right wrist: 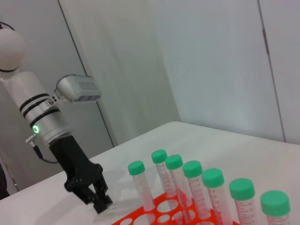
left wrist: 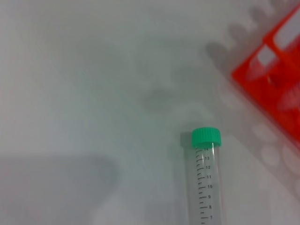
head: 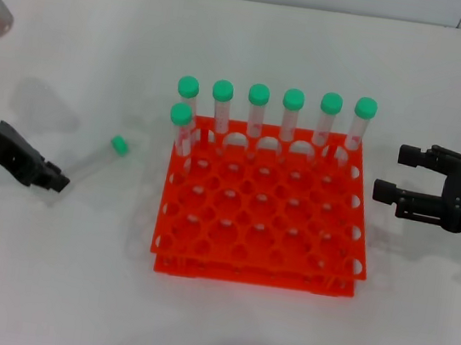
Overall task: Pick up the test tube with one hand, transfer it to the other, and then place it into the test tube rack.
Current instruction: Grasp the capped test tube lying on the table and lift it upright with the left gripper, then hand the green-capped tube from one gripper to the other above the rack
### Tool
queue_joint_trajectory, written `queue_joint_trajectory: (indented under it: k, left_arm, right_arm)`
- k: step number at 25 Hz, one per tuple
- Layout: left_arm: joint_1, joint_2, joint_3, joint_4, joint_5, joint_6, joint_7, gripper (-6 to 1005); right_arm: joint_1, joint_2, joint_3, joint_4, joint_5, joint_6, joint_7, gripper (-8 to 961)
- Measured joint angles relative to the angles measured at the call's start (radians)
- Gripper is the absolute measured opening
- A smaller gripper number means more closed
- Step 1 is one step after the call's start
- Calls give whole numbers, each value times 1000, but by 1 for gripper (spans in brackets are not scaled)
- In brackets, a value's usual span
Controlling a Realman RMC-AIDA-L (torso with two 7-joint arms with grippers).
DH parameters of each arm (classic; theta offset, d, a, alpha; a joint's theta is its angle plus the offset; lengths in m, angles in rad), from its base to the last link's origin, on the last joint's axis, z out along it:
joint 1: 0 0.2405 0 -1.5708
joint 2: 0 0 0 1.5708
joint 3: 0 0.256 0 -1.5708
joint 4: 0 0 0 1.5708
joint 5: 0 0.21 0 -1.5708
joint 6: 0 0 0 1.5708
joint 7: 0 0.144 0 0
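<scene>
The test tube (head: 99, 157) lies on the white table left of the rack, its green cap (head: 119, 145) toward the rack; the left wrist view shows the test tube (left wrist: 205, 187) close up. My left gripper (head: 56, 181) is low over the table at the tube's bottom end, and the right wrist view shows this left gripper (right wrist: 102, 202) under a forearm with a green light. The orange-red test tube rack (head: 255, 275) stands mid-table. My right gripper (head: 392, 173) hovers open and empty to the right of the rack.
Several green-capped tubes (head: 257, 108) stand upright along the rack's back row, and one more (head: 181, 127) stands in the second row at the left. A corner of the rack (left wrist: 276, 70) shows in the left wrist view. A wall rises behind the table.
</scene>
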Motion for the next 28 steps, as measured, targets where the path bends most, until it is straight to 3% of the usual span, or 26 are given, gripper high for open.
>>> queue_joint_trajectory:
  k: [8,16,22,28]
  left_arm:
    - [19,17,-135,86,-48,0,15,185]
    - [94,26,-153,161,-350,-50,71,185]
    - [110,10,-150,160,-520,-73,131,185]
    - [103,-21,-145,115,-688,-73,228,185]
  right_arm:
    - [-1,0,1,8,19,7,-12,844]
    - [-2,0,1,6,25,8,-17,843]
    - [0,-1,3,0,26,10,-17,843]
    - [2,-1,4,-1,39,19,-23,843]
